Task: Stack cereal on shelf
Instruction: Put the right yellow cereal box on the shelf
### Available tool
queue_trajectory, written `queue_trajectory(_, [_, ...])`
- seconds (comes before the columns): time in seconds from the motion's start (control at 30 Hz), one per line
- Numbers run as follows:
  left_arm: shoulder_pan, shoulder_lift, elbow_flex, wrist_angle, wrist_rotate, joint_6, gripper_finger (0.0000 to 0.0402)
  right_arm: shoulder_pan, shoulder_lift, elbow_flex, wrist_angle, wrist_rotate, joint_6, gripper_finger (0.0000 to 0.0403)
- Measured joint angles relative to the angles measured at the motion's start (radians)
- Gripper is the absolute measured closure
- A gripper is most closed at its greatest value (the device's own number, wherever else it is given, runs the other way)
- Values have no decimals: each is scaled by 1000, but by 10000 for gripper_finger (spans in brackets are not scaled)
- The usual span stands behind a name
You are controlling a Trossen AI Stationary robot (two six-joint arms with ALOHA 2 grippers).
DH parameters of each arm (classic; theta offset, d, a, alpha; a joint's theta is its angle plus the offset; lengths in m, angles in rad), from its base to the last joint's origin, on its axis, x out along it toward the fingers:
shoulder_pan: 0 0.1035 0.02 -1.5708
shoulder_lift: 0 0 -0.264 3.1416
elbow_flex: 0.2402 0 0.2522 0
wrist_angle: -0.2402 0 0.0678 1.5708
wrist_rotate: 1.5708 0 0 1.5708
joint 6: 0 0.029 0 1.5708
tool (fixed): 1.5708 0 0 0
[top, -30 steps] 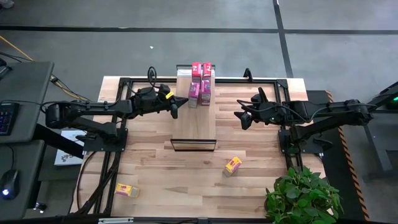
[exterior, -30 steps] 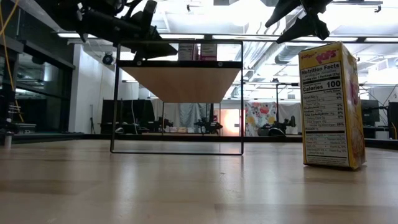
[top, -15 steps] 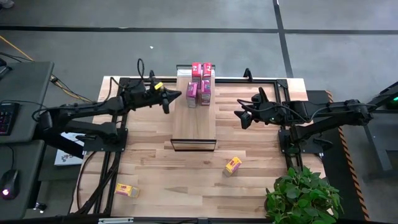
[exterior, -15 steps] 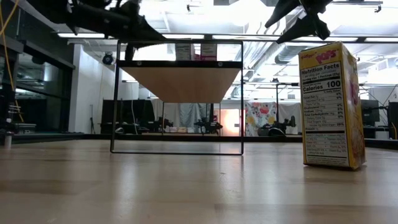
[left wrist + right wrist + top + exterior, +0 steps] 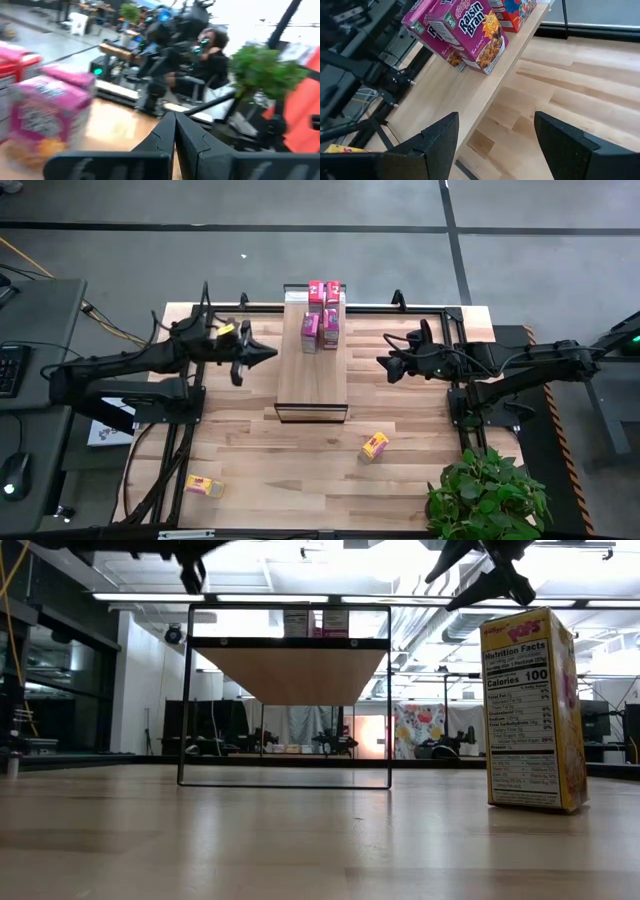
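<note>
Cereal boxes (image 5: 322, 320), two magenta and two red, we see upright on the shelf (image 5: 311, 370) between our clenched left pincer (image 5: 268, 353) and released right pincer (image 5: 383, 364).

The shelf (image 5: 311, 370) stands at the worktop's (image 5: 420, 480) far middle. At its far end sit two red boxes (image 5: 323, 291) and, just nearer, two pink boxes (image 5: 321, 328). One yellow box (image 5: 374, 445) lies on the worktop near the shelf's near end, another (image 5: 204, 485) toward the near left corner. The left gripper (image 5: 262, 354) hangs left of the shelf, the right gripper (image 5: 385, 366) right of it, both clear of the boxes. A plant (image 5: 488, 495) fills the near right corner.
</note>
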Motion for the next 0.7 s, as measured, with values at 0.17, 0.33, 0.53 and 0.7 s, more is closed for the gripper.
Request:
queue_trajectory(0.17, [-90, -36, 0, 3, 0, 4, 401, 0, 0, 0, 0, -2, 65, 151])
queue_trajectory(0.33, [-146, -51, 0, 4, -12, 19, 401, 0, 0, 0, 36, -1, 86, 151])
queue_trajectory(0.53, [-160, -53, 0, 12, -23, 25, 401, 0, 0, 0, 75, -1, 41, 151])
queue_trajectory(0.7, [-159, -53, 0, 13, -28, 2, 401, -1, 0, 0, 136, -78, 15, 151])
